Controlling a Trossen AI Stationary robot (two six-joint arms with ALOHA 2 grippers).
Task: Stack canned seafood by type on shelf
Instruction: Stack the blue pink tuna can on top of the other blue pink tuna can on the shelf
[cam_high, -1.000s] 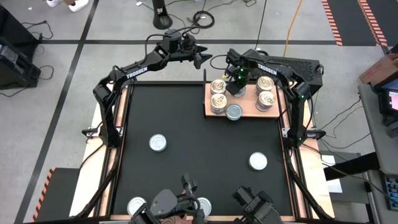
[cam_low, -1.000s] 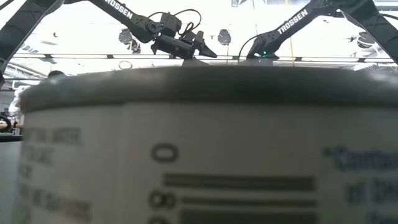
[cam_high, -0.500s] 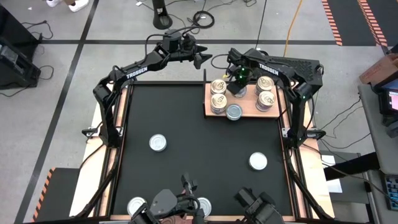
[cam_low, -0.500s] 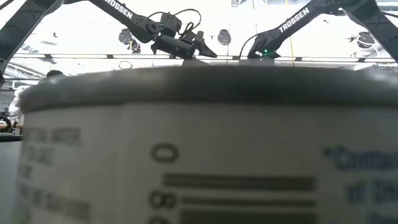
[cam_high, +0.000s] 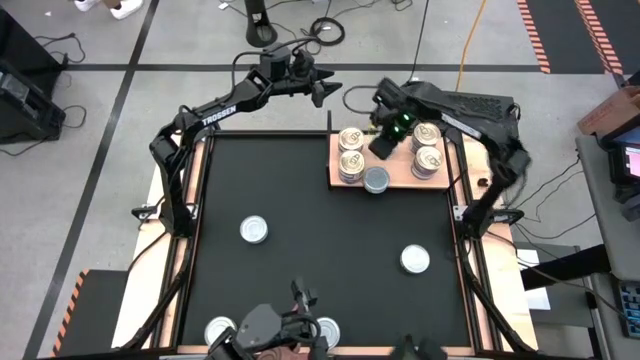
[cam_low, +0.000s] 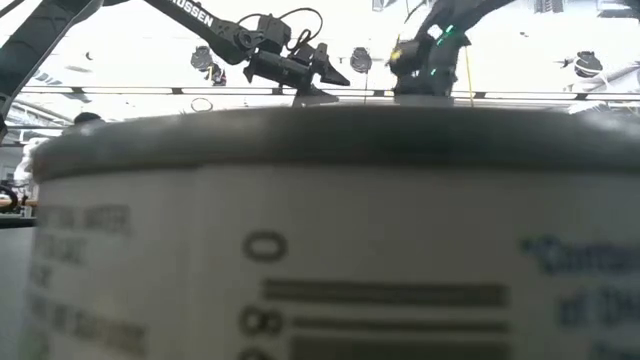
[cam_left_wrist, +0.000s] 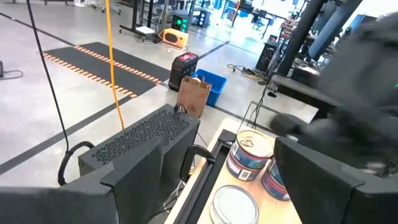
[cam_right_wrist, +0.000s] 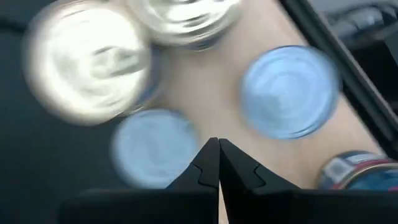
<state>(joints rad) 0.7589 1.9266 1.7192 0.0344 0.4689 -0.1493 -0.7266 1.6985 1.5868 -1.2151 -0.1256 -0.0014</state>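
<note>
- Right gripper (cam_high: 381, 146) hovers over the shelf (cam_high: 395, 172) among the cans, fingers (cam_right_wrist: 208, 163) pressed together, holding nothing.
- Shelf: a grained wooden board at the table's far right corner, carrying gold-topped cans (cam_high: 351, 138) stacked in columns; a pale-blue can (cam_high: 376, 180) sits at its front edge.
- Loose silver-topped cans (cam_high: 254, 230) lie on the black table (cam_high: 320, 240).
- Left gripper (cam_high: 322, 92) waits spread apart beyond the table's far edge.

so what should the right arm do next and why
Probably swing the right gripper off the shelf toward the loose white-topped can and open. Its fingers are shut with nothing between them above the board, where cans already stand in stacks, while several cans lie on the black mat. The left gripper hangs open behind the table.
</note>
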